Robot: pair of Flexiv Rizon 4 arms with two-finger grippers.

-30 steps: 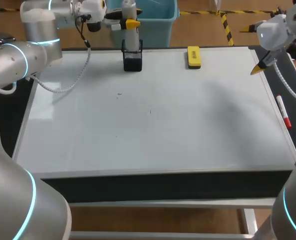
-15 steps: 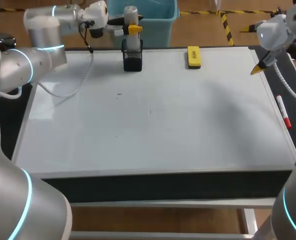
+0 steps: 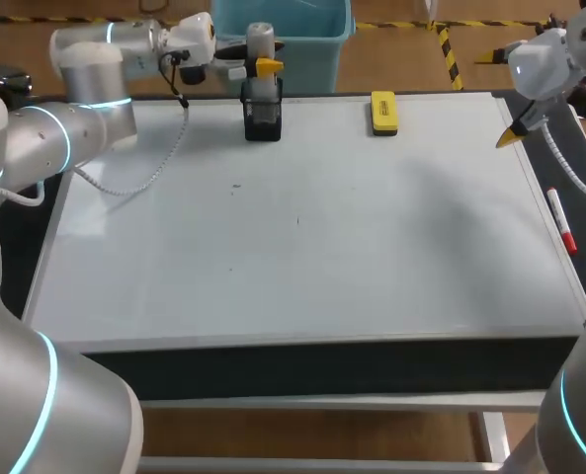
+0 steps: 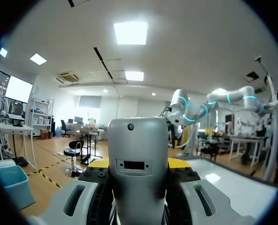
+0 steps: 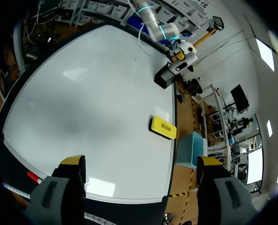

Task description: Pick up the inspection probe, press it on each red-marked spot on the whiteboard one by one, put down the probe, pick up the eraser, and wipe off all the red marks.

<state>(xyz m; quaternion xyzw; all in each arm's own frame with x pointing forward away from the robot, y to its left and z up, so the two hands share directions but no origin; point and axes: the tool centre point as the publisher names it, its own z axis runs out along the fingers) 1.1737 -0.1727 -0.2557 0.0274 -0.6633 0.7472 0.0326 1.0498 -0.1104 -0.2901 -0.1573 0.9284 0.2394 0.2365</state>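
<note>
Left gripper (image 3: 256, 61) is clamped on the inspection probe (image 3: 260, 44). It reaches in sideways over the whiteboard's far edge, a finger on either side of the probe's grey body. The probe stands upright, its long axis vertical, its rounded top up and its lower end down in the black holder (image 3: 263, 120). In the left wrist view the probe (image 4: 139, 178) fills the gap of the gripper (image 4: 139, 164), with a yellow tip showing just past it on each side.

The whiteboard (image 3: 322, 267) covers most of the dark table (image 3: 322, 360). In the right wrist view the whiteboard (image 5: 92, 93) spreads out ahead of the fingers.

The right gripper (image 3: 502, 97) hangs above the whiteboard's far right corner. Its fingers are spread wide with nothing between them, as its own view also shows (image 5: 141, 161).

The holder stands on the whiteboard near the far edge, left of the middle. In the right wrist view it (image 5: 163, 77) is just beside the left arm's gripper.

The yellow eraser (image 3: 383, 112) lies flat near the far edge, well apart from the holder on its right, with its long axis running far to near. It also shows in the right wrist view (image 5: 162, 127).

A marker (image 3: 562, 223) lies on the table beside the whiteboard's right edge, along that edge, red end nearer.

A few small dark specks (image 3: 236, 185) dot the whiteboard's left half.
</note>
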